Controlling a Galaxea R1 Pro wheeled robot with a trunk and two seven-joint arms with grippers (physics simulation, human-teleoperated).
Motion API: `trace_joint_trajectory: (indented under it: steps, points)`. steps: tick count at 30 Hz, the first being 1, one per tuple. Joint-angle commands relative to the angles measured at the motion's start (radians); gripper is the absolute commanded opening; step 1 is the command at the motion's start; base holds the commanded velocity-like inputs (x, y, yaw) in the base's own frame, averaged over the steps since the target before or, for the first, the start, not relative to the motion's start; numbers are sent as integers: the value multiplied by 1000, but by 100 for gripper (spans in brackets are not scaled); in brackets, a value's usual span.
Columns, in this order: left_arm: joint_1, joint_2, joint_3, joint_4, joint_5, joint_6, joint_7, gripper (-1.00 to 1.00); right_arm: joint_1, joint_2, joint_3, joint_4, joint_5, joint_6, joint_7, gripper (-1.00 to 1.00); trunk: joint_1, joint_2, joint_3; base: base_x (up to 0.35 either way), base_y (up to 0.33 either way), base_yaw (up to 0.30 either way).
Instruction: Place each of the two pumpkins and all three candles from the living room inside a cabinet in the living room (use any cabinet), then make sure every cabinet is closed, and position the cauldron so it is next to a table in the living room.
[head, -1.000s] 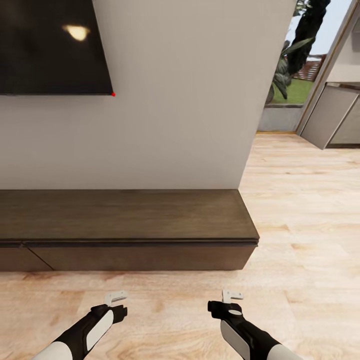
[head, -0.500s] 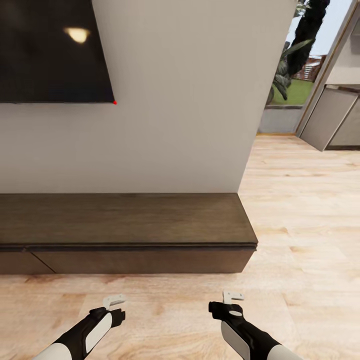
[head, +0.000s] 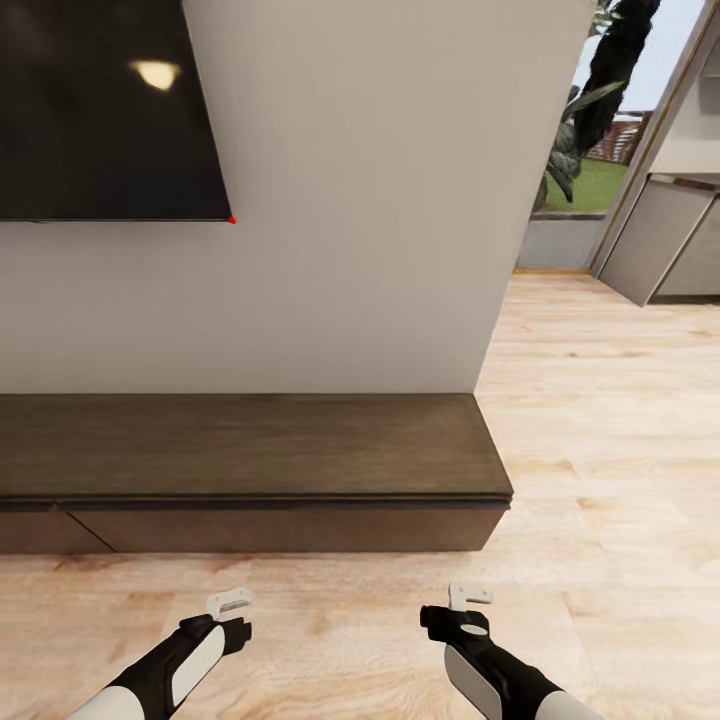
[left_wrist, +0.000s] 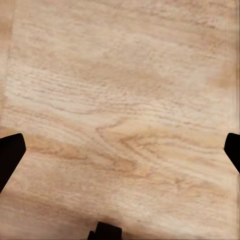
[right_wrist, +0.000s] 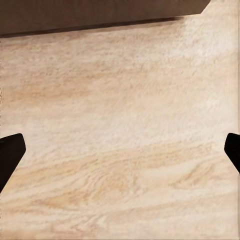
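While both arms hang low over the pale wood-plank floor (head: 600, 420), the left gripper (head: 231, 601) and the right gripper (head: 469, 598) each hold their jaws wide with nothing between them; both wrist views show the dark fingertips far apart over bare planks. Just beyond them stands the long, low dark-brown wooden cabinet (head: 250, 455) against the white wall (head: 380, 200), its drawer fronts flush and shut, its top bare. Up on the left hangs the black wall-mounted television screen (head: 100, 110).

No pumpkin, candle or cauldron can be seen, so I can't say where they lie. I'd judge the robot is travelling, either off to fetch something or done with this cabinet.

Compared with a second ago, the whole view has slid slightly downward and the screen's corner sits lower: the camera moved, not the furniture.
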Motion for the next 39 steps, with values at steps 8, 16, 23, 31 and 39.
trace_joint_trajectory:
  steps: [8, 16, 23, 31, 39]
  points:
    - [-1, -3, -9, -3, 9, 3, 9, 100, -1, -1, 8, -3, 3, 6, -8, 100, -31, 56, 24, 0, 0, 0]
    - [-1, -3, -9, -3, 9, 3, 9, 100, -1, -1, 8, -3, 2, 6, -8, 100, -62, 112, 49, 0, 0, 0]
    - [-1, -3, -9, -3, 9, 3, 9, 100, -1, -1, 8, -2, 3, 6, -8, 100, -88, 161, 71, 0, 0, 0]
    - [-1, -3, -9, -3, 9, 3, 9, 100, -1, -1, 8, -1, 5, 6, -8, 100, -119, 217, 96, 0, 0, 0]
    - [-1, -3, -9, -2, 9, 3, 8, 100, -1, -1, 8, 16, 7, -4, -8, 100, -150, 273, 121, 0, 0, 0]
